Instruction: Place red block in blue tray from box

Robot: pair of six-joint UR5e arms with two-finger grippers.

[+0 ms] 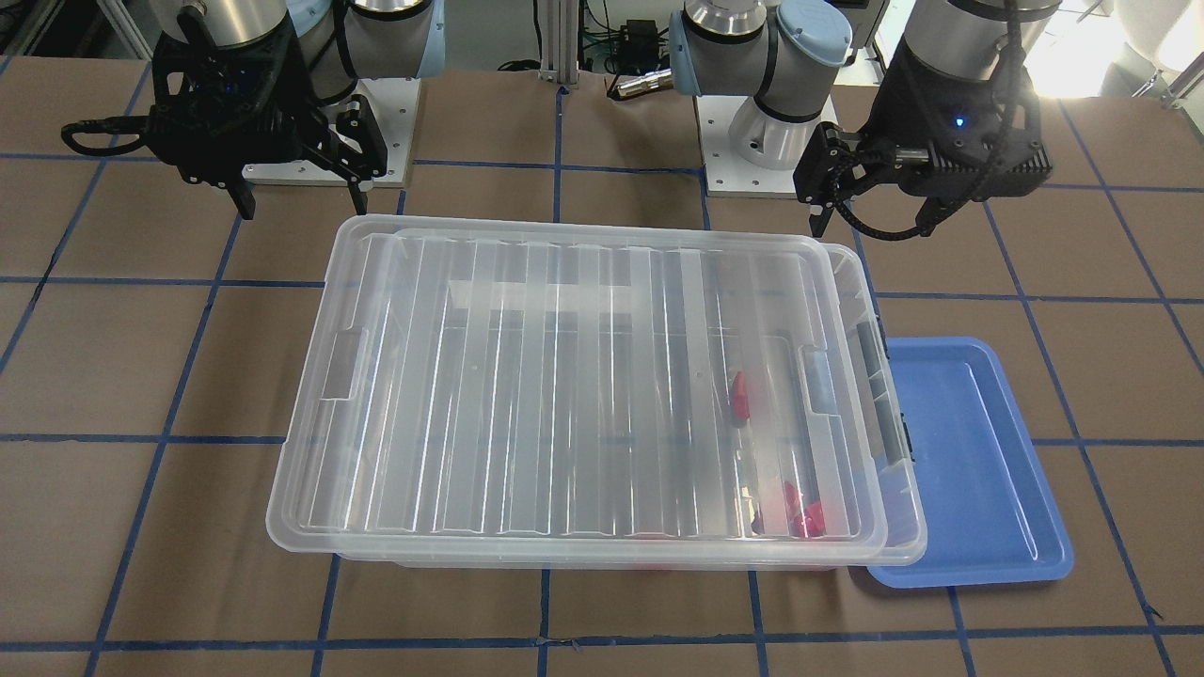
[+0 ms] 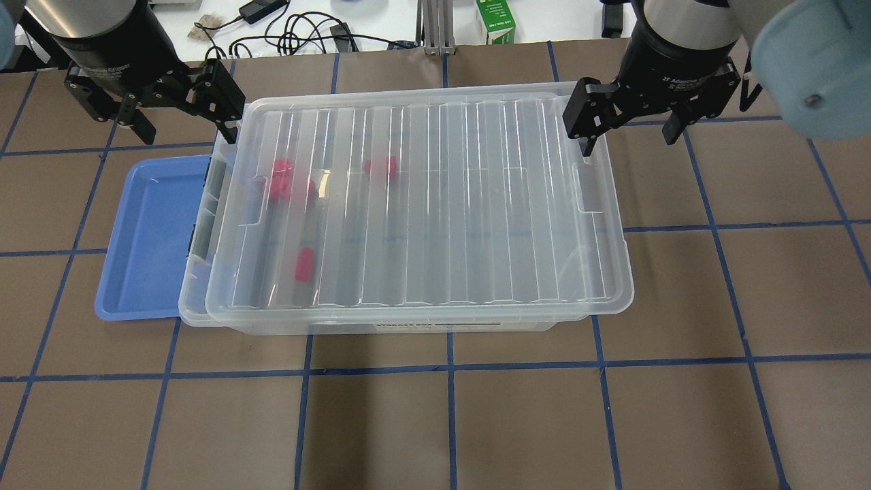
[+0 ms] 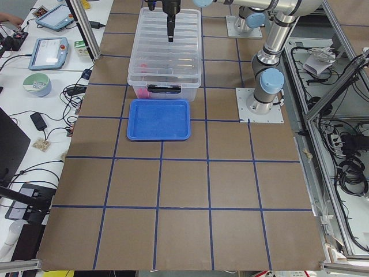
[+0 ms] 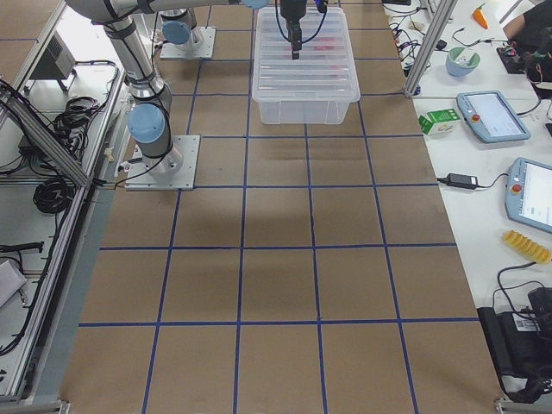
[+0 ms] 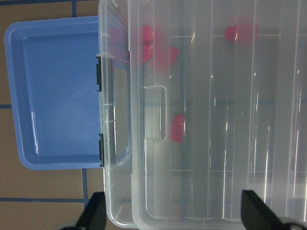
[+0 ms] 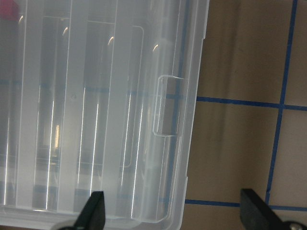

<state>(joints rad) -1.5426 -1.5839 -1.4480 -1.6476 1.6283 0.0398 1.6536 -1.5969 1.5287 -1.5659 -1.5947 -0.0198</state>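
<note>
The red blocks lie under the lid (image 2: 442, 204) at the left end of the box (image 2: 435, 327), beside the blue tray (image 2: 150, 231), nearer the left gripper (image 2: 187, 129); it and the right gripper (image 2: 629, 136) both hang wide open and empty.

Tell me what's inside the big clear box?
Red blocks, about four, show through the lid lying on the box. The ribbed lid blurs them, so their exact shapes, and anything small beside them, stay hidden.

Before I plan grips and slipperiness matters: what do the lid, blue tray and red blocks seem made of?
Lid: translucent ribbed plastic, glossy, with glare streaks. Blue tray: likely moulded plastic, smooth, faint sheen. Red blocks: probably plastic; finish blurred through lid.
</note>
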